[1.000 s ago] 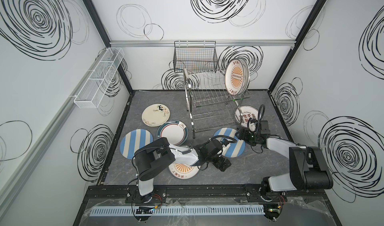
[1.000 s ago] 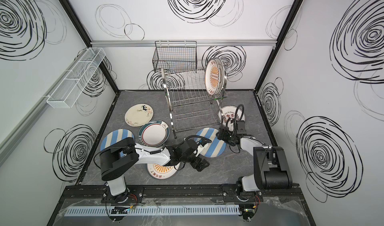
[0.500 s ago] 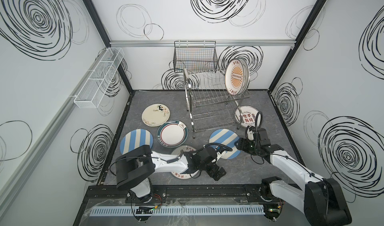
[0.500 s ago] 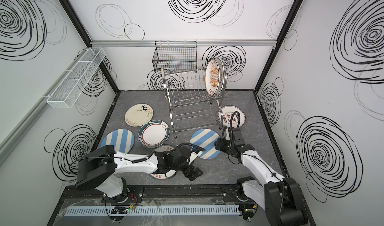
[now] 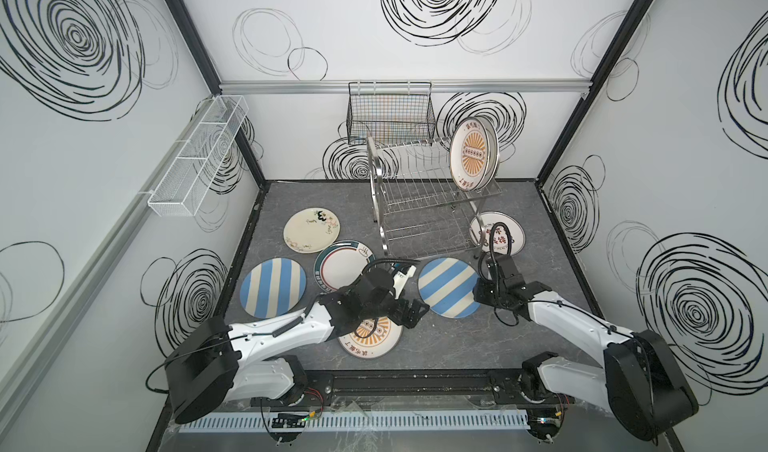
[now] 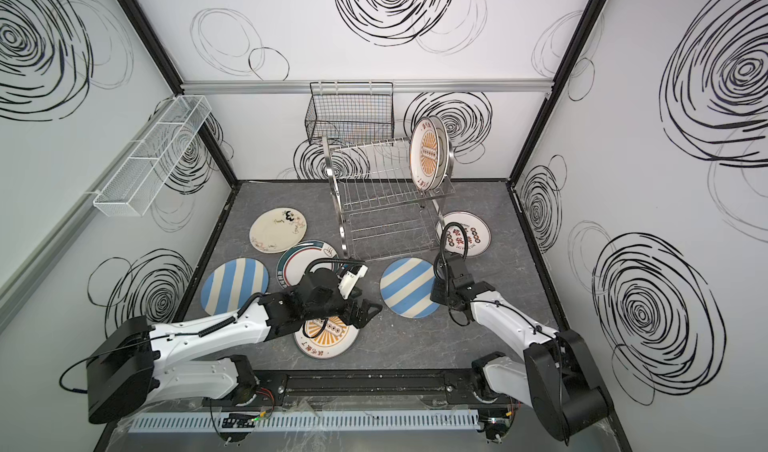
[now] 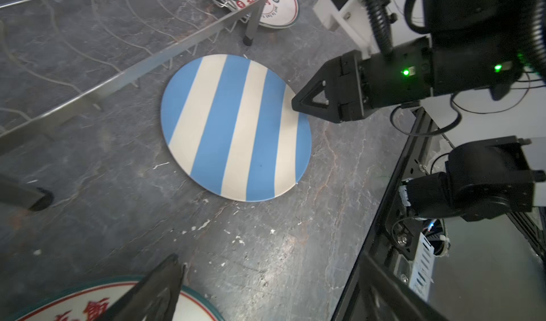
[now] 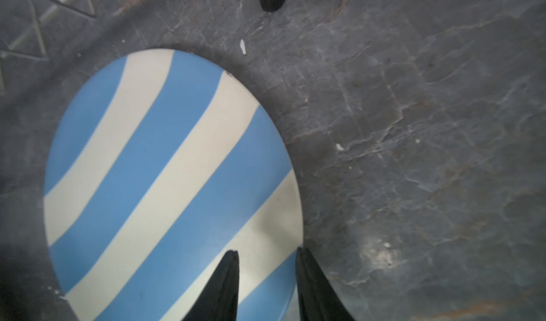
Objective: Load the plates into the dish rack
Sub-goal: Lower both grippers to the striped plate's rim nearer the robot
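Right hand is sitting low on the striped plate, at its 4 o'clock rim in a top view. Fingers are standing a narrow gap apart, one over the plate face and the other right at the rim edge. Can't tell whether it's actually biting the rim or just bracketing it. The plate is lying flat on the table, so the rim is the only part offering a grip. I'm guessing that's why the hand is pointing mostly down with a modest tilt instead of straight down.

Left hand is hanging spread wide and carrying nothing, near the striped plate's 8 o'clock and not touching it. It's hovering over the 1 o'clock edge of the sunburst plate on the table. I'm reading that as a backstop in case the flat plate slides; that's a guess.

Dish rack is sitting at the striped plate's 12 o'clock, just beside it. One racked sunburst plate is standing upright at the upper tier's 3 o'clock end, and the slots toward 9 o'clock are showing bare. I'm judging the striped plate is needing a tip-up to vertical before slotting.
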You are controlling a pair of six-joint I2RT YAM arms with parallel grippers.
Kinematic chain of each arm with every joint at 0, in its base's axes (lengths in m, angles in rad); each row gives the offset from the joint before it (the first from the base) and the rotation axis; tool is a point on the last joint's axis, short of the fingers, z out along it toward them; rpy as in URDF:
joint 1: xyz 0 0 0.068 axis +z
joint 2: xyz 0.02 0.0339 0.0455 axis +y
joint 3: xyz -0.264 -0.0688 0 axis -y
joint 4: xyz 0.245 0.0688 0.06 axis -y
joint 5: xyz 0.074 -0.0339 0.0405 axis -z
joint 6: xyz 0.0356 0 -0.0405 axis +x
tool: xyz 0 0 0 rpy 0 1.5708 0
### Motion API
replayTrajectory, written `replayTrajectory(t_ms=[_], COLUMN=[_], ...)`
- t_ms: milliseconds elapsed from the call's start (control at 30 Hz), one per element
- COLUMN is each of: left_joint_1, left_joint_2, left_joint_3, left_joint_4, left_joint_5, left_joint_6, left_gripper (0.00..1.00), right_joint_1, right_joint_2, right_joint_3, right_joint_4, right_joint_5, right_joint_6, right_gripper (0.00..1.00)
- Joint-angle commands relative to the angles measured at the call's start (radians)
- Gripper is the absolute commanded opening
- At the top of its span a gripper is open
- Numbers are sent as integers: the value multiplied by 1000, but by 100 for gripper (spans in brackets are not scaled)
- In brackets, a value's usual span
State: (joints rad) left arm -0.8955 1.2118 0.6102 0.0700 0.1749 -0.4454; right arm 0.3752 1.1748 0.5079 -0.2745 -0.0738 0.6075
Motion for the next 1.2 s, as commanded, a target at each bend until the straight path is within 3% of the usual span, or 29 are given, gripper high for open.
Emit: replayTrajectory(t_ms=[0,100,133,267,500,867,1167], left_joint_1=[21,38,48,78,94,110,121], left_joint_2=[-32,-55,-64,-92,-121,-124,-114], left_joint_3=[-19,-42,-53,-70,-70,-72,-61], left_joint_4=[-18,-7,2,2,-24,-31,-29], left_joint_5=[6,4,14,27,27,36,45], left_joint_6=[1,-11,-20,-22,-10,4,13], left_gripper=[96,96,96,96,96,96,96], right_joint_1=[40,55,55,97,248,362,452], right_joint_2=[-38,-70,-76,-77,-54,33,-21], right_joint_3=[52,31,10,-59,-111,-137,-160], right_joint_4=[-47,-23,16,121,148,140,58], right_joint_5=[97,64,13,-104,-65,-65,-114], right_joint_6=[23,35,45,121,218,283,358], right_gripper=[19,1,0,0,0,0,0])
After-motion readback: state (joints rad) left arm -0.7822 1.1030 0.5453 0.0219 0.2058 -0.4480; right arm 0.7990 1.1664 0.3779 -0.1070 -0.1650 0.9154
